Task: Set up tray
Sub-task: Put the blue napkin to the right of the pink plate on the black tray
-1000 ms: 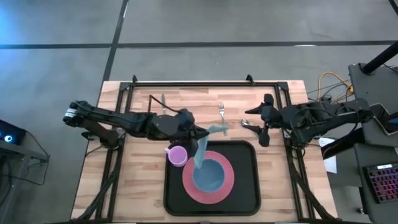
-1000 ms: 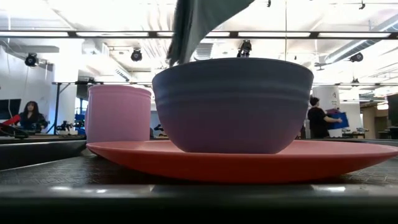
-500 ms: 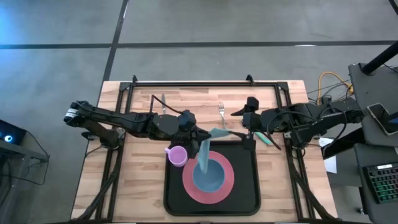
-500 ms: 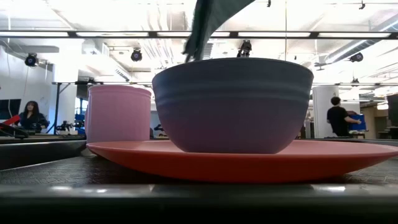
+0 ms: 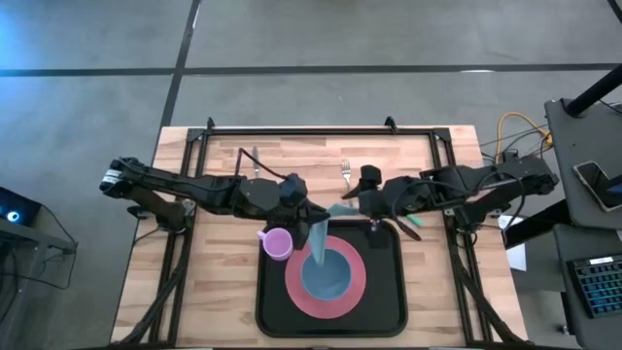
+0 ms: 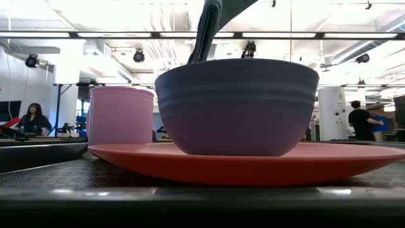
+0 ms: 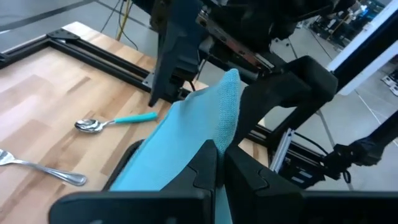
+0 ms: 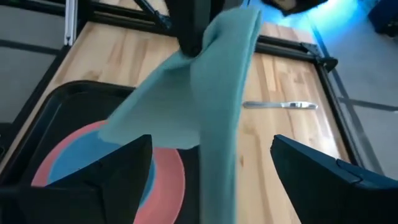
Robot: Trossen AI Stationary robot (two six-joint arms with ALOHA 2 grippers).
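My left gripper (image 5: 309, 207) is clenched on the teal napkin (image 5: 320, 233), which hangs over the blue bowl (image 5: 328, 273). My right gripper (image 5: 366, 204) is spread wide, just beside the cloth's free corner. The tray (image 5: 389, 309), black, low-rimmed, with rounded corners, sits at the worktop's (image 5: 214, 292) near middle. Risk: limp woven fabric may slip between the fingers, or its tail may sag into the glossy bowl on the pink plate (image 5: 296, 288).

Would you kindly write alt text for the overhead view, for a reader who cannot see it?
From above, the left gripper, shut on a teal napkin, holds it over a blue bowl on a pink plate in the black tray, while the open right gripper reaches toward the napkin's upper edge. A pink cup stands on the tray's left side.
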